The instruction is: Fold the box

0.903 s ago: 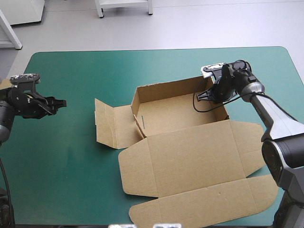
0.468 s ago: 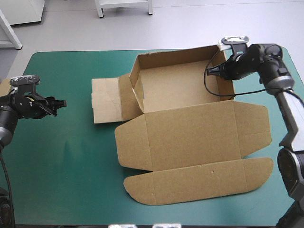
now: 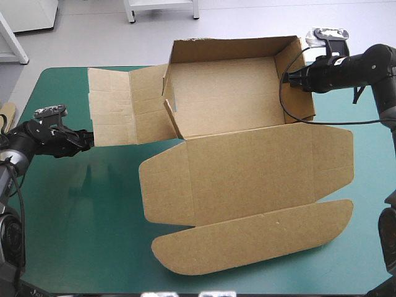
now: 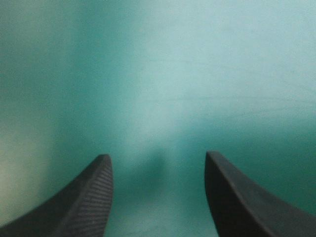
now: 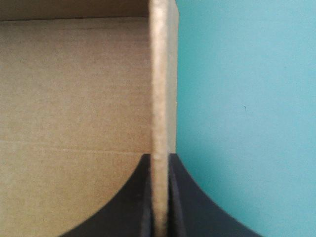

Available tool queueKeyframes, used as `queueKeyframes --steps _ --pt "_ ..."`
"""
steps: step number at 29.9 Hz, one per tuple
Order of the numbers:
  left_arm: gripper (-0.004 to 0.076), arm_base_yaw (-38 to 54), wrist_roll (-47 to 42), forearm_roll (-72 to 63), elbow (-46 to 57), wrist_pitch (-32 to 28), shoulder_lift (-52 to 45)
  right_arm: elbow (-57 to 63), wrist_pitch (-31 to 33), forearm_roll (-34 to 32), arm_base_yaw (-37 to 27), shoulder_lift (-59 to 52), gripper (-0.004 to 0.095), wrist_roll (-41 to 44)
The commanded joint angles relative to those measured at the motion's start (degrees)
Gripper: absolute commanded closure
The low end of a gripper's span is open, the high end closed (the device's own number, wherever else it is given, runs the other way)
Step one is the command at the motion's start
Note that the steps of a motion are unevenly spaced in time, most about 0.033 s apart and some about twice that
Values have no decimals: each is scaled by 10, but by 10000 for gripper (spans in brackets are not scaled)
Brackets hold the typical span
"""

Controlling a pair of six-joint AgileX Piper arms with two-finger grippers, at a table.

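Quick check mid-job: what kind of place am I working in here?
Probably a robot test bench: a teal-green table cover, a half-folded brown box, and the right pincer shut on its wall.

Bright, even light from above, the box point(image 3: 247, 179) throwing only a faint soft shadow on the teal-green cover point(image 3: 80, 210)

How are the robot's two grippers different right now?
The left gripper is open, with nothing between its fingers; the right gripper is shut on the box. The left gripper faces only the teal-green cover, near the box's left flap; the right gripper pinches the box's right wall. Both have black fingers.
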Motion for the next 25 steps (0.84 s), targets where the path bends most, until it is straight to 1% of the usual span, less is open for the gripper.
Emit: queueKeyframes --steps 1,5,8,10,14,17,21,25 --pt "322 0 115 -190 -13 -14 1 -19 -8 48 -3 -33 927 -9" --pt "322 0 267 -397 -13 38 8 -19 -9 49 -3 -29 927 -9" --pt "322 -1 358 -543 -13 110 8 -19 -18 49 -3 -27 927 -9" --pt "322 -2 395 -617 -13 151 9 -19 -23 51 -3 -27 927 -9" --pt "321 -16 431 -711 -13 218 10 -19 -32 51 -3 -27 927 -11" --pt "321 -39 444 -743 -13 264 15 -19 -40 55 -3 -25 927 -11" --pt "321 -69 458 -777 -13 309 15 -19 -42 57 -3 -19 927 -12" --pt "321 -74 459 -825 -13 362 15 -19 -43 51 -3 -10 927 -14"
